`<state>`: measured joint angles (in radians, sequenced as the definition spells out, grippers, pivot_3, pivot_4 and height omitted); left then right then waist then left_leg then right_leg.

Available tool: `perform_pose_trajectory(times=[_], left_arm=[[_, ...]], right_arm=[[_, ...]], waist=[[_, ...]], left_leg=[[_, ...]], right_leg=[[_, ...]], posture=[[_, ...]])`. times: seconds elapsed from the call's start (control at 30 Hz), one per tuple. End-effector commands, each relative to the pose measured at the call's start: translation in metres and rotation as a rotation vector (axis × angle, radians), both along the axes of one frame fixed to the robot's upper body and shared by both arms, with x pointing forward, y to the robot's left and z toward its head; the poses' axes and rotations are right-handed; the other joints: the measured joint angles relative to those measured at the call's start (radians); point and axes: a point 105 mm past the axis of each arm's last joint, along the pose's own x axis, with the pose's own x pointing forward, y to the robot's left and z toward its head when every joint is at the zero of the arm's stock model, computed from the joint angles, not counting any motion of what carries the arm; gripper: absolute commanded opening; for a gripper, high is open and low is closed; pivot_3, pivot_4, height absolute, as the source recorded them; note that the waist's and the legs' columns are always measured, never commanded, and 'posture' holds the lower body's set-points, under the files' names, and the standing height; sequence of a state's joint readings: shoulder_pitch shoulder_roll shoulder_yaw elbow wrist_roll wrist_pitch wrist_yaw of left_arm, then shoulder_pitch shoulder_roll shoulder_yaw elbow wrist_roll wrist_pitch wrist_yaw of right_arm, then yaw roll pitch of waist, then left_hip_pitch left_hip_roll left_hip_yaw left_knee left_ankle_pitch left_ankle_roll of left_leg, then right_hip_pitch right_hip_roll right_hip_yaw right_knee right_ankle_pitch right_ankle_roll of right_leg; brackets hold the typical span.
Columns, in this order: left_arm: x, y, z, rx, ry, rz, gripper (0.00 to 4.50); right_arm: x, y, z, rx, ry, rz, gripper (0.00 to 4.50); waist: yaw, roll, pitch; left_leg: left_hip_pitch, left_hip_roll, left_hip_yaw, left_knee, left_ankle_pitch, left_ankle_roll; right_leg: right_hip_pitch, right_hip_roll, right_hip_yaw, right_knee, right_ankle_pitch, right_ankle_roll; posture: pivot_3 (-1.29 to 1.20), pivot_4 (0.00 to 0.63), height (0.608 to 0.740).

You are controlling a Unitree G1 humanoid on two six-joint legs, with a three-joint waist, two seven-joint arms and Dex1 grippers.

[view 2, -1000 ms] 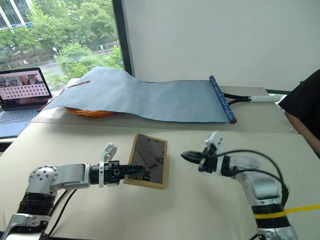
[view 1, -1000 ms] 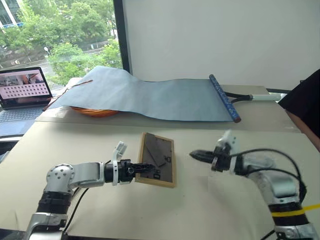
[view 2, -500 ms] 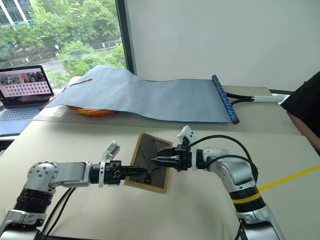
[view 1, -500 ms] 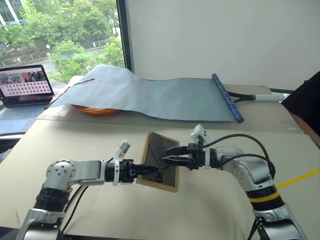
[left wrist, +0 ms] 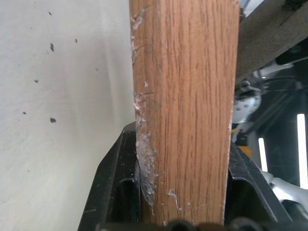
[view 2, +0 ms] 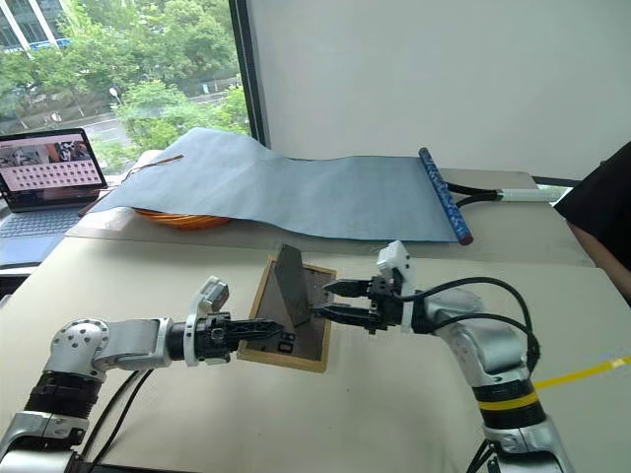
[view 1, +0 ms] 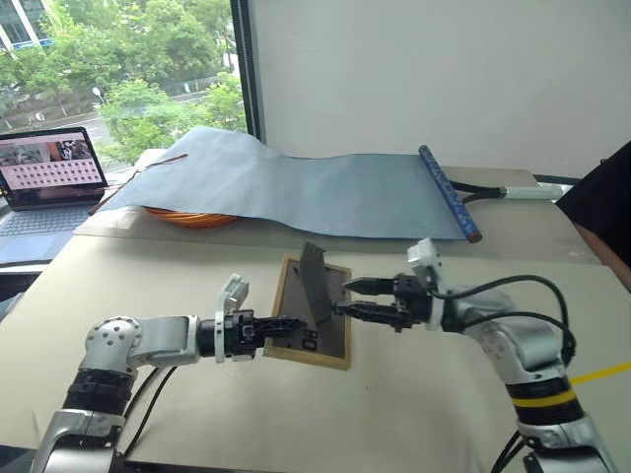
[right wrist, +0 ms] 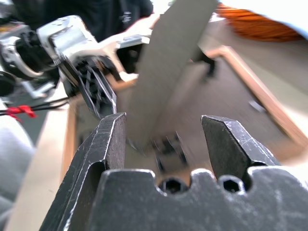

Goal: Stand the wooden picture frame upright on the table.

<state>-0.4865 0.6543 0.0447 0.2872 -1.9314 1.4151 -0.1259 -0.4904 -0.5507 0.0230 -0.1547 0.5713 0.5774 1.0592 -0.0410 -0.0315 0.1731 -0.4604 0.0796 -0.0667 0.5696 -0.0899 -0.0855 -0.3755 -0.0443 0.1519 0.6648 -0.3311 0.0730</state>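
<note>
wooden picture frame (view 1: 314, 311) sits mid tabletop (view 1: 394, 414), back panel up, left edge raised. left tool (view 1: 283, 329) clamped on the frame's left wooden edge. easel stand (view 1: 315, 287) swung up off the back panel. right tool (view 1: 357, 300) fingers apart, level, pointing at the stand from the right, stand between its fingers in the right wrist view.

- An office or test room is suggested rather than a home.
- A wide, plain beige counter (view 1: 197, 414) is set against a bare white wall (view 1: 444, 79).
- A tall window (view 1: 118, 69) with trees and a street outside is seen.
- An open laptop (view 1: 49, 172) with a lit screen is placed beside it.
- A grey-blue sheet (view 1: 296, 187) on a dark blue roller (view 1: 449, 192) is spread across the far side.
</note>
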Motion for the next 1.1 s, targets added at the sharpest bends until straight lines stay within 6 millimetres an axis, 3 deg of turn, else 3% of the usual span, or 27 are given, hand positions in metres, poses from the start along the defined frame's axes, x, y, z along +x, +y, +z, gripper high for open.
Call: perform_pose_trajectory(times=[0.03, 0.13, 0.23, 0.4, 0.57, 0.93, 1.1], left_arm=[[0.005, 0.008, 0.029, -0.131, -0.05, -0.015, 1.18], [0.005, 0.009, 0.037, -0.161, -0.053, -0.043, 1.18], [0.001, 0.008, 0.042, -0.171, -0.051, -0.099, 1.18], [-0.003, 0.008, 0.037, -0.137, -0.019, -0.131, 1.18], [-0.003, 0.008, 0.037, -0.137, -0.015, -0.138, 1.18], [-0.01, 0.007, 0.033, -0.122, -0.014, -0.158, 1.18], [-0.019, 0.004, 0.03, -0.032, -0.074, -0.155, 1.18]], right_arm=[[0.001, -0.011, 0.026, 0.0, -0.151, -0.051, 2.9], [0.019, -0.025, 0.019, -0.094, -0.266, -0.166, 2.9], [0.035, -0.034, 0.0, -0.36, -0.597, -0.226, 2.9], [0.027, -0.01, -0.001, -0.412, -1.06, -0.138, 2.9], [0.024, 0.005, 0.002, -0.395, -1.34, -0.141, 2.9], [0.022, 0.029, 0.012, -0.314, -1.58, -0.179, 2.9], [0.026, 0.027, 0.002, -0.323, -1.521, -0.155, 1.5]], waist=[[-0.003, 0.0, 0.0], [-0.001, 0.0, 0.0], [0.0, 0.0, 0.0], [-0.005, 0.0, 0.0], [-0.004, 0.001, 0.0], [0.001, 0.001, 0.001], [-0.002, 0.001, 0.001]], left_leg=[[0.0, 0.0, 0.0, 0.0, 0.0, 0.0], [0.0, 0.0, 0.0, 0.0, 0.0, 0.0], [0.0, 0.0, 0.0, 0.0, 0.0, 0.0], [0.0, 0.0, 0.0, -0.001, 0.0, 0.0], [0.0, 0.0, -0.001, -0.002, 0.002, -0.003], [0.0, -0.001, -0.007, -0.002, 0.004, -0.005], [0.0, -0.001, -0.009, -0.002, 0.005, -0.006]], right_leg=[[0.0, 0.0, 0.0, 0.0, 0.0, 0.0], [0.0, 0.0, 0.0, 0.0, 0.0, 0.0], [0.0, 0.0, 0.0, -0.001, 0.0, 0.0], [-0.001, 0.0, 0.0, 0.0, 0.0, 0.0], [-0.001, 0.0, 0.0, 0.0, 0.0, 0.0], [0.003, 0.0, -0.006, 0.001, 0.0, -0.001], [0.005, 0.0, -0.008, 0.001, 0.001, -0.001]], posture=[[0.0, 0.15, 0.74], [0.0, 0.15, 0.74], [0.0, 0.15, 0.74], [0.0, 0.15, 0.74], [0.0, 0.15, 0.74], [0.0, 0.15, 0.74], [0.0, 0.15, 0.74]])
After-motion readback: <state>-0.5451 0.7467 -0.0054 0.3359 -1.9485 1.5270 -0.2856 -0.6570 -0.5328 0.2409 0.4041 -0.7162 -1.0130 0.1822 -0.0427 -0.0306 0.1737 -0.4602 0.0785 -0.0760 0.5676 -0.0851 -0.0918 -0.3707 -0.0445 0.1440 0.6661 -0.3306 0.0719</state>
